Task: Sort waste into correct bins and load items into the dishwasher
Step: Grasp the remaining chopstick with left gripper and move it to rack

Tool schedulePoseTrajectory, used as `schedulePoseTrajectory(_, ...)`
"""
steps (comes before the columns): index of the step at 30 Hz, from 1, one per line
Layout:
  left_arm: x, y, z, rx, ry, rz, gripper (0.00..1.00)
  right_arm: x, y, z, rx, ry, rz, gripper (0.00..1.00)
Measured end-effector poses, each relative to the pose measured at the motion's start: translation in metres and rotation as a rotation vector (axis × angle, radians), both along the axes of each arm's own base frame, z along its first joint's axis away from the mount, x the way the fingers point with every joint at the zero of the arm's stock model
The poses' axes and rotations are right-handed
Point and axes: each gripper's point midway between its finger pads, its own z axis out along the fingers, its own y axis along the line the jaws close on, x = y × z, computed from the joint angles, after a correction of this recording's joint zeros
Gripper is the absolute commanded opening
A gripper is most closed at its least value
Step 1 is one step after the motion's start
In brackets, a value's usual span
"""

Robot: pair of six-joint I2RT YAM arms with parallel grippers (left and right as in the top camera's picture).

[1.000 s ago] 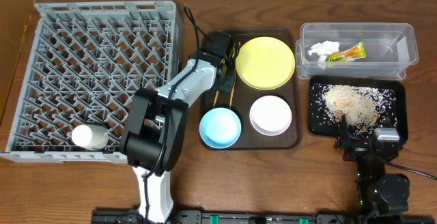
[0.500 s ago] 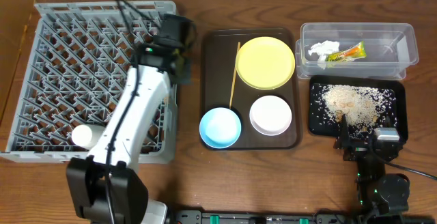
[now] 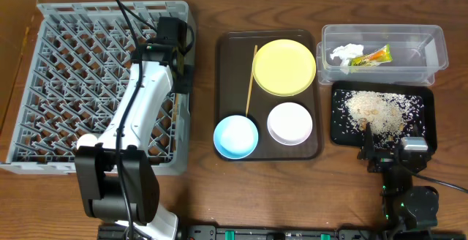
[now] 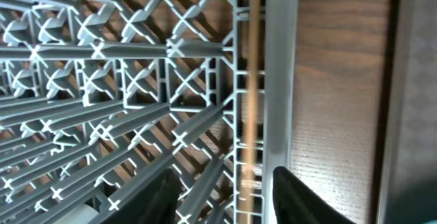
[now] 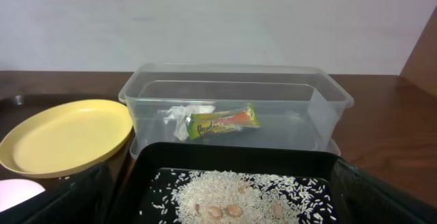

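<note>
My left gripper (image 3: pixel 176 75) (image 4: pixel 232 200) hangs open over the right edge of the grey dish rack (image 3: pixel 66 64). One wooden chopstick (image 4: pixel 254 80) lies along that edge between the open fingers. The other chopstick (image 3: pixel 251 79) lies on the brown tray beside the yellow plate (image 3: pixel 284 66), the light-blue bowl (image 3: pixel 235 136) and the white bowl (image 3: pixel 289 123). The clear tub (image 3: pixel 431 53) holds the tissue (image 3: pixel 345 52) and the wrapper (image 3: pixel 371 55). The black tray (image 3: pixel 428 115) holds rice scraps (image 3: pixel 376 110). My right gripper (image 3: pixel 384 148) (image 5: pixel 225 214) is open and empty at its front edge.
The dark-brown serving tray (image 3: pixel 227 72) sits between the rack and the bins. A white cup (image 3: pixel 86 142) lies in the rack's front left, partly hidden by my left arm. Bare wood table shows between rack and tray (image 4: pixel 334 80).
My left arm swung from the brown tray to the rack's right edge, carrying one chopstick there. One chopstick stays on the tray. The right arm has not moved.
</note>
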Motion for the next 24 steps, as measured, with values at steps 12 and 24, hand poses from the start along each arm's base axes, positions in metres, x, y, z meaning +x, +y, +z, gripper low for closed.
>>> schedulePoseTrajectory(12,0.010,-0.181,-0.016,-0.309,-0.066,-0.354,0.47,0.000,0.000,0.000,0.000,0.001,0.000,0.99)
schedulePoseTrajectory(24,0.004,-0.206,-0.115,-0.230,0.092,-0.383,0.08,0.000,0.000,0.000,0.000,0.000,0.000,0.99)
